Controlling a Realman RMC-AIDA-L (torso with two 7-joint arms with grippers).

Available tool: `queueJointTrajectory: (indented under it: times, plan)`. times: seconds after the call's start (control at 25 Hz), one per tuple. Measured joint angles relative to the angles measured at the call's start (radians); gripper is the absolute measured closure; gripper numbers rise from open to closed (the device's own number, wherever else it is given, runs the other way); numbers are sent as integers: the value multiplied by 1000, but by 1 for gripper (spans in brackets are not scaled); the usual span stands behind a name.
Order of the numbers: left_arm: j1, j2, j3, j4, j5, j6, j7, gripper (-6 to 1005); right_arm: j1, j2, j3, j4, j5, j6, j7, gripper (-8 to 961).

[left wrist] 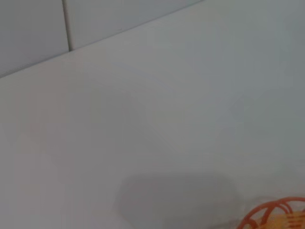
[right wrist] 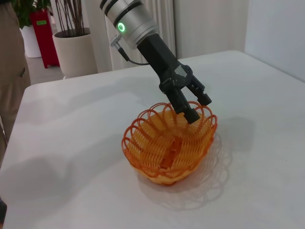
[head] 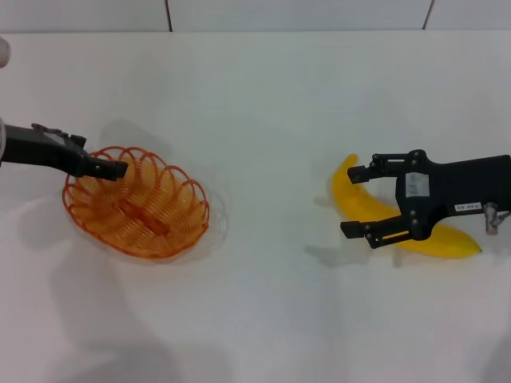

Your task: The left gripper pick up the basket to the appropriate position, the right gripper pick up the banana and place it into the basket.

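Closest to the robot, the right gripper (head: 357,201) hangs low over the banana (head: 437,237), jaws spread wide, one finger to each side of the fruit's middle stretch and nothing gripped yet. The banana lies flat on the white desk (head: 263,303), well apart from the basket, its pointed ends sticking out past the gripper on both sides. It looks smooth and plastic-like, so probably light, stiff and a bit slippery; the thick middle of the curve, squeezed across its width, seems the safest hold, since a grab near a tapered tip could let it swing or slide out.

Over on the robot's left, the basket (head: 137,203) sits on the desk, a woven orange oval with loops around its rim and a solid strip (head: 142,214) along its bottom. It's empty, nothing inside at all. Being thinly woven, it should be light and a little springy, and the rim loops are the only real handle.

That's just where the left gripper (right wrist: 193,108) is: tilted down at the far rim, fingers slightly parted with one tip inside the loops and one outside. Whether it's actually pinching the rim, I can't tell.
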Motion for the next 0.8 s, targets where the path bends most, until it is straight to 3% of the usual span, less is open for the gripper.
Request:
queueJointTrajectory:
  times: [0.8]
  plan:
    - [2,0,0,0,-2,0,1,-1,3,-1,0,9,2,0,-2,59]
